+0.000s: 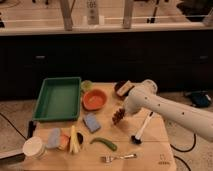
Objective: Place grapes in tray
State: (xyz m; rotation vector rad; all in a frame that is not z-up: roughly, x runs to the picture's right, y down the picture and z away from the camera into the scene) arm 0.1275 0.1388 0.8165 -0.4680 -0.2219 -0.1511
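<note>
The grapes (118, 116), a small dark reddish-purple bunch, hang at the tip of my gripper (123, 112) over the middle of the wooden table. The gripper is shut on them, and the white arm reaches in from the right. The green tray (57, 100) lies at the table's back left, well to the left of the grapes, with nothing in it.
An orange bowl (94, 99) sits between tray and grapes, with a blue sponge (91, 122) in front of it. A green pepper (104, 143), a fork (119, 158), a brush (141, 129), a dark bowl (122, 88), a banana (73, 139) and a white cup (34, 147) lie around.
</note>
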